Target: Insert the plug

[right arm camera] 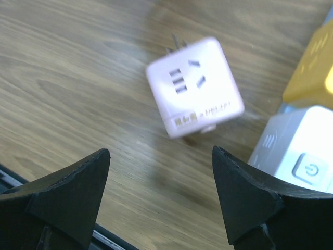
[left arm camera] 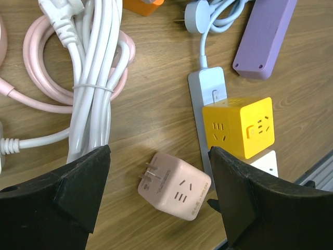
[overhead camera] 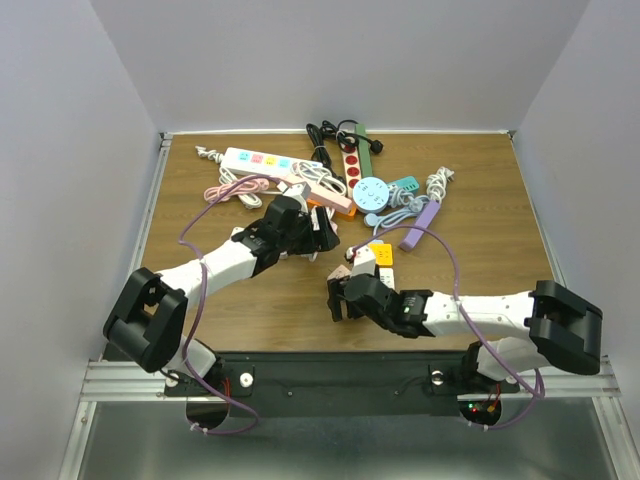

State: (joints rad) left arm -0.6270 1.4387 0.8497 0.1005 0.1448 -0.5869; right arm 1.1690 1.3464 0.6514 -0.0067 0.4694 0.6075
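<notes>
While left hand (left arm camera: 160,156) and right hand (right arm camera: 161,153) gape, pink plug (left arm camera: 174,186) beside grey strip (left arm camera: 205,84)

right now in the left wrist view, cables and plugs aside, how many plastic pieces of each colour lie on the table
pale pink plastic socket cube: 1
yellow plastic socket cube: 1
white plastic block, partly hidden: 1
grey plastic strip: 1
purple plastic power strip: 1
orange plastic piece, cut off at top: 1
total: 6
</notes>
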